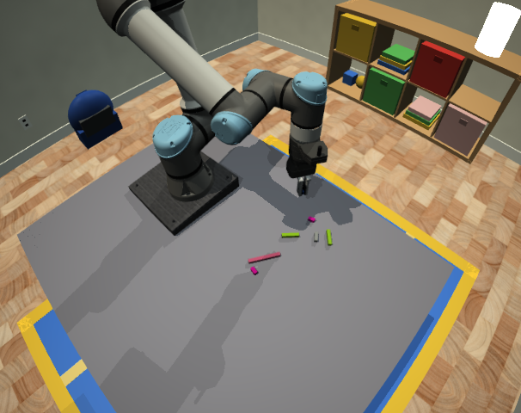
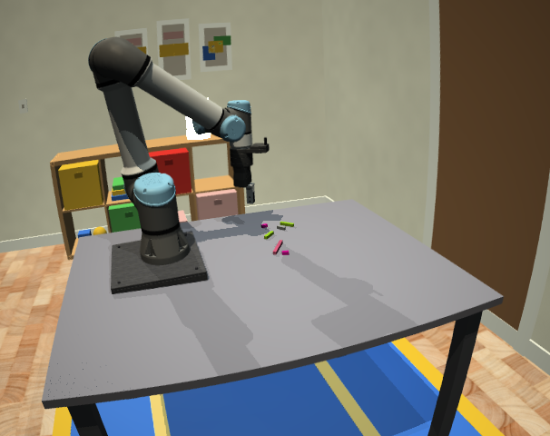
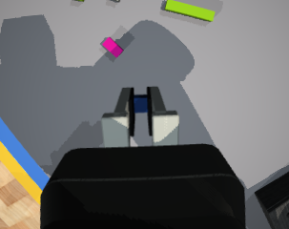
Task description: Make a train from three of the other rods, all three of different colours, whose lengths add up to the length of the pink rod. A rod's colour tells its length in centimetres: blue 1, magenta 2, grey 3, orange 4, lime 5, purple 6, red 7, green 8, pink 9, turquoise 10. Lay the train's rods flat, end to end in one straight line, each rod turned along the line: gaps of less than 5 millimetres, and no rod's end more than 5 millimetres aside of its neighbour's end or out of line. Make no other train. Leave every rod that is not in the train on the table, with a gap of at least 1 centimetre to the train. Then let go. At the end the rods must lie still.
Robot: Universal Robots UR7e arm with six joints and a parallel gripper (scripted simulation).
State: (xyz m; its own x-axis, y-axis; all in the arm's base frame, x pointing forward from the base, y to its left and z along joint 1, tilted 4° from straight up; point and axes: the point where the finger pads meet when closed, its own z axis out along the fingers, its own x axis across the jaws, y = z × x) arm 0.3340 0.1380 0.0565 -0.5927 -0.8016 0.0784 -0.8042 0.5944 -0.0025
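Note:
My gripper (image 1: 303, 187) hangs above the table's far right part and is shut on a small blue rod (image 3: 140, 105), seen between the fingers in the wrist view. The pink rod (image 1: 264, 257) lies flat near the table's middle, with a magenta rod (image 1: 254, 270) just in front of it. A second magenta rod (image 1: 311, 218) lies just in front of the gripper. Beyond it lie two lime rods (image 1: 290, 234) (image 1: 328, 237) with a grey rod (image 1: 315, 237) between them. All these rods lie apart from each other.
The robot base (image 1: 183, 187) stands on a black plate at the table's back left. The table's right edge (image 1: 385, 213) is close to the gripper. A shelf with coloured boxes (image 1: 412, 75) stands on the floor beyond.

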